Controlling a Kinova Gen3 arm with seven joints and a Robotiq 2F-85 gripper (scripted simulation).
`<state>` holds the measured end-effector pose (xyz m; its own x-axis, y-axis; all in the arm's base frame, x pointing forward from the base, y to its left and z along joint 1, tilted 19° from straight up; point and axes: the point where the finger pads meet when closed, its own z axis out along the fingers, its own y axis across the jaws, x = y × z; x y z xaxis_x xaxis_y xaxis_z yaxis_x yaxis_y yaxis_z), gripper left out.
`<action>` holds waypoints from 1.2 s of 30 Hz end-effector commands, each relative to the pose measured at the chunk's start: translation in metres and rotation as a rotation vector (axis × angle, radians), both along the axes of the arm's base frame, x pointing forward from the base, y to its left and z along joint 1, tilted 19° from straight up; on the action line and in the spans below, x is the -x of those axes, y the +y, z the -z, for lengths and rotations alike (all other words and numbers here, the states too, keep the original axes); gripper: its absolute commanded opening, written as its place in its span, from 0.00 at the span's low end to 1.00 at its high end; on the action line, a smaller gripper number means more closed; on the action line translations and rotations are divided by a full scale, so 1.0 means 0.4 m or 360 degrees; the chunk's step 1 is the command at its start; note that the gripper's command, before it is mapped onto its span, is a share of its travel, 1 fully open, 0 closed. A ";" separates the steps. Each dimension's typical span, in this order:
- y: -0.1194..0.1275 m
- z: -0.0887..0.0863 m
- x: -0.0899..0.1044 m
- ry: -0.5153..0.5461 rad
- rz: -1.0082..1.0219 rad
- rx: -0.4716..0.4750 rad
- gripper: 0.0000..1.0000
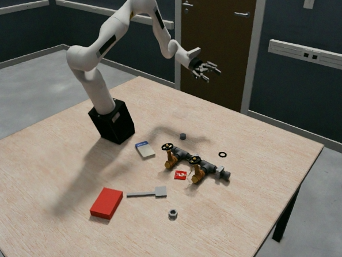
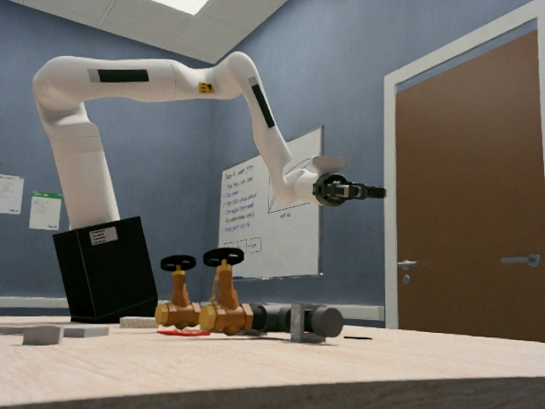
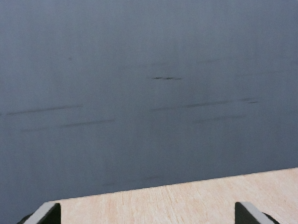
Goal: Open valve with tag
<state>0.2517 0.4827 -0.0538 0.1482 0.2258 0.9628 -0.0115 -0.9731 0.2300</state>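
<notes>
Two brass valves with black handwheels sit on a grey pipe (image 1: pixel 201 164) in the middle of the table. The left valve (image 1: pixel 170 157) has its wheel at the pipe's left end. The right valve (image 1: pixel 196 170) has a thin chain running to a red tag (image 1: pixel 180 174) that lies flat on the table in front of it. Both valves also show in the exterior view, left valve (image 2: pixel 179 293) and right valve (image 2: pixel 225 293). My gripper (image 1: pixel 208 71) is open and empty, high above the table's far edge, pointing away toward the wall. In the wrist view only its fingertips and the table edge show.
A red block (image 1: pixel 106 202), a grey T-shaped tool (image 1: pixel 148 192), a grey nut (image 1: pixel 173 215), a white-and-blue card (image 1: pixel 145 149), a small grey cylinder (image 1: pixel 182 136) and a black ring (image 1: pixel 221 156) lie around the pipe. The black robot base (image 1: pixel 111 121) stands at the back left.
</notes>
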 end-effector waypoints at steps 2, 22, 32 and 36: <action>-0.024 -0.006 -0.031 0.0032 0.0076 -0.0057 1.00; -0.482 -0.047 -0.325 0.0255 0.1337 -0.1052 1.00; -0.683 -0.072 -0.370 0.0149 0.2018 -0.1675 1.00; -0.761 -0.087 -0.381 0.0046 0.2300 -0.1950 1.00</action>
<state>0.3984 0.2059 -0.0245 -0.2605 -0.7678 0.5854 -0.8951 -0.0352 -0.4444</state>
